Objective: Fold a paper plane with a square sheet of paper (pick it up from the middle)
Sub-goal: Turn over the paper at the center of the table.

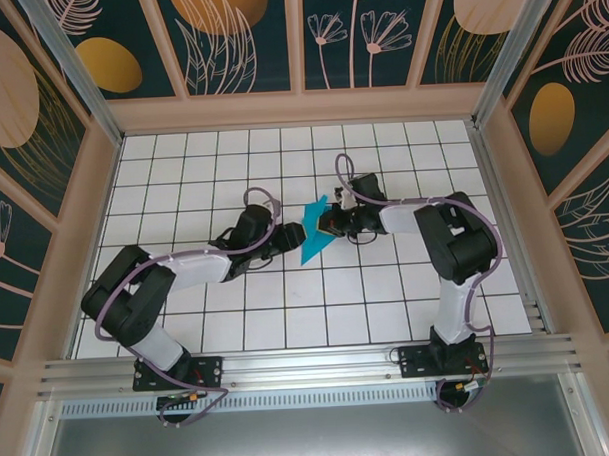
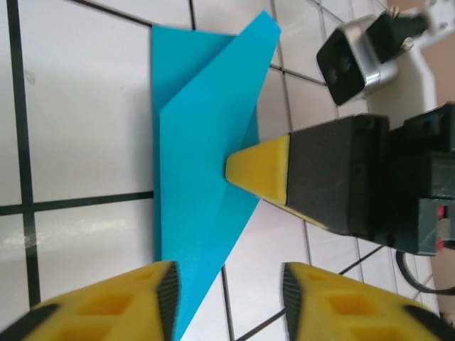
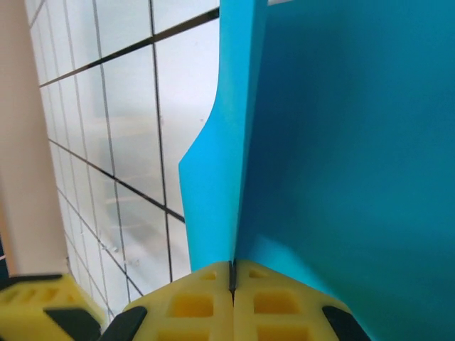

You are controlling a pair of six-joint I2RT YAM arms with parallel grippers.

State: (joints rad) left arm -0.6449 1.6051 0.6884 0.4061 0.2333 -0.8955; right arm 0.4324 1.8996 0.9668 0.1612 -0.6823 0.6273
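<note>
- Right gripper point(image 3: 232, 273) is clenched on the sheet of paper point(image 3: 341, 142). Its yellow fingertips meet at the bottom of the right wrist view with the teal layers pinched between them. In the left wrist view its pointed tip bites the sheet's right-hand edge near mid-frame.
- Left gripper point(image 2: 227, 284) stands released at the bottom of its frame, jaws apart. The sheet's lower corner lies just beside the inner face of one finger and is not pinched, as far as I can tell.
- In the overhead view the sheet sits at the centre, between the two grippers. It is already folded to a pointed shape with overlapping flaps and seems partly raised off the table point(image 1: 288, 319).
- Handling, as I judge it: very light, thin, limp and smooth enough to slip. It creases at once, so a stray squeeze would leave a mark. The best hold is on a folded edge where the layers double, near mid-length, so neither end droops.
- Around it are white gridded tiles. The main obstruction is the other arm: its fingers and the right wrist's camera point(image 2: 348, 64) crowd close over the paper. A purple cable point(image 1: 345, 172) loops just above the right gripper.
</note>
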